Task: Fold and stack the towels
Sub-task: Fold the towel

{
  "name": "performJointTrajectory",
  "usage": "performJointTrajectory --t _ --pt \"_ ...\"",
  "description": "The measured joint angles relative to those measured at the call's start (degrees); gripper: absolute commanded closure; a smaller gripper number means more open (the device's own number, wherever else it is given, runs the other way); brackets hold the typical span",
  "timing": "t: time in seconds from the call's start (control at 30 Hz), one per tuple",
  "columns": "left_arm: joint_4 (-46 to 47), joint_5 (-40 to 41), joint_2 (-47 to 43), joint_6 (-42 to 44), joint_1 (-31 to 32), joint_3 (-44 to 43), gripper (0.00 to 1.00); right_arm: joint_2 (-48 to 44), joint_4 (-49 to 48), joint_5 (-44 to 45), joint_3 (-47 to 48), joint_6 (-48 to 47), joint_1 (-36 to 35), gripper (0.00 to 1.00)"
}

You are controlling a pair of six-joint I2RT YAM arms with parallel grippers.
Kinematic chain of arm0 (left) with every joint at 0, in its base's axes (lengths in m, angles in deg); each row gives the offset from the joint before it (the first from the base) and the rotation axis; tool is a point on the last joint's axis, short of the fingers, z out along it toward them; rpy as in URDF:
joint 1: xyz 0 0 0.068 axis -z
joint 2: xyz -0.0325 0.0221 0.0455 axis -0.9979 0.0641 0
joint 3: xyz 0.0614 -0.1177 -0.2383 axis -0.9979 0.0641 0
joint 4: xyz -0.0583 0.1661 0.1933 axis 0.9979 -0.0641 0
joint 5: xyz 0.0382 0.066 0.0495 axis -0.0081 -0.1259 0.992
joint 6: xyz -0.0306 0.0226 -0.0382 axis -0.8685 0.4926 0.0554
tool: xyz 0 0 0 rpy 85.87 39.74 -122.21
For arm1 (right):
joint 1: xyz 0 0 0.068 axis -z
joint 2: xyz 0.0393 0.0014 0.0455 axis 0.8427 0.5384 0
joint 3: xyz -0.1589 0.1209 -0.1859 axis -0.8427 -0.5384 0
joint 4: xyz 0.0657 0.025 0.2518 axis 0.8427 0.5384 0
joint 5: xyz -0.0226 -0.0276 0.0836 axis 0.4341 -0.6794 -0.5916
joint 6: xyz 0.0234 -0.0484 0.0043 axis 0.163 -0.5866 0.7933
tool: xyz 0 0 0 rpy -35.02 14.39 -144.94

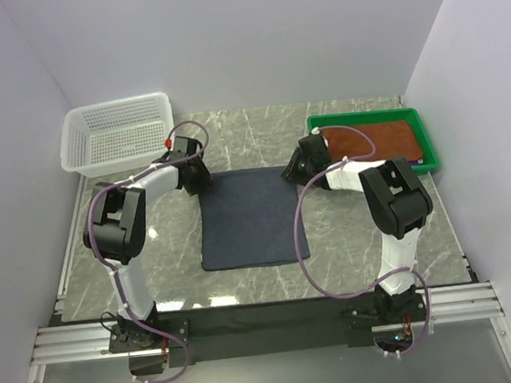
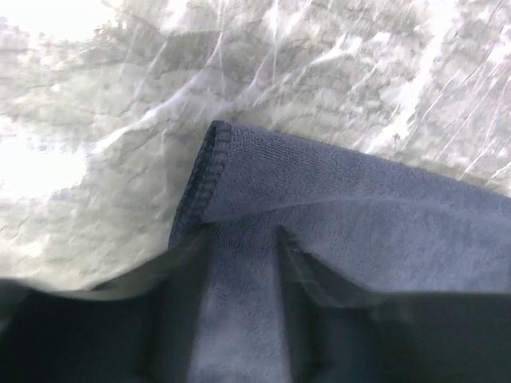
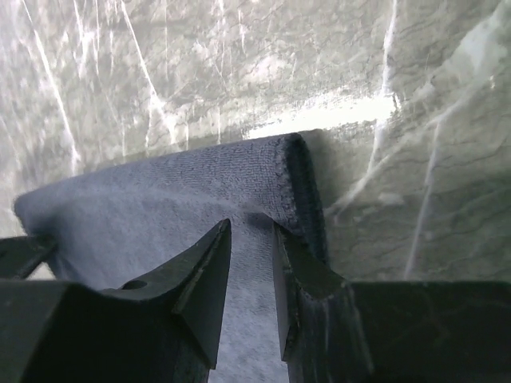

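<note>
A grey-blue towel (image 1: 247,219) lies flat in the middle of the marble table. My left gripper (image 1: 193,181) is at its far left corner and my right gripper (image 1: 294,171) at its far right corner. In the left wrist view the towel (image 2: 359,215) runs up between the fingers of the left gripper (image 2: 239,239), with its stitched corner just beyond. In the right wrist view the right gripper (image 3: 251,227) is part open over a puckered ridge of the towel (image 3: 144,215) beside its hemmed edge. A rust-brown towel (image 1: 373,141) lies folded in the green tray (image 1: 366,115).
A white mesh basket (image 1: 114,137) stands at the back left and looks empty. The green tray is at the back right by the wall. White walls close in the table on three sides.
</note>
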Motion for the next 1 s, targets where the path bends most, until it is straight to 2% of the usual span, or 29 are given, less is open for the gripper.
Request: performJointTrajectory --t 0.07,0.2,0.23,0.27,0.3,0.43,0.53,0.8,0.9,1.0 --pt "-1.11 0.33 -0.83 0.87 0.0 -0.04 0.42 -0.72 1.36 0.02 0.17 -2.1 0.07 0.64" --pt "-6.56 1.42 -3.3 4.28 -0.2 -2.51 0.09 -2.95 7.48 -0.28 3.56 -11.5 0.28 0.58" --pt "-7.34 1.44 -3.72 5.49 -0.26 -3.63 0.08 -3.3 9.25 -0.44 5.6 -14.8 0.33 0.55" --pt "-8.41 1.44 -4.31 6.99 -0.35 -5.44 0.06 -3.54 10.8 -0.66 7.89 -18.18 0.37 0.37" --pt "-9.29 1.49 -4.76 8.92 -0.44 -7.34 0.03 -3.63 12.52 -0.96 10.45 -21.79 0.42 0.31" --pt "-12.02 1.42 -6.08 16.79 -0.63 -14.08 0.02 -3.58 18.14 -2.38 19.78 -36.17 0.46 0.28" --pt "-13.22 1.31 -7.28 22.53 -0.81 -15.34 0.06 -2.03 23.34 -4.87 26.03 -45.16 0.55 0.29" --pt "-14.51 0.07 -11.21 32.61 -1.01 -7.8 0.06 11.52 38.38 -11.8 42.21 -62.97 1.07 0.38" --pt "-14.34 0.07 -12.31 34.84 -1.01 -5.53 0.07 15.26 43.01 -13.68 44.46 -67.17 1.88 0.47" --pt "-14.34 0.26 -12.37 35.87 -0.98 -5.33 0.07 16.74 46.36 -15.17 44.68 -70.23 2.91 0.49"
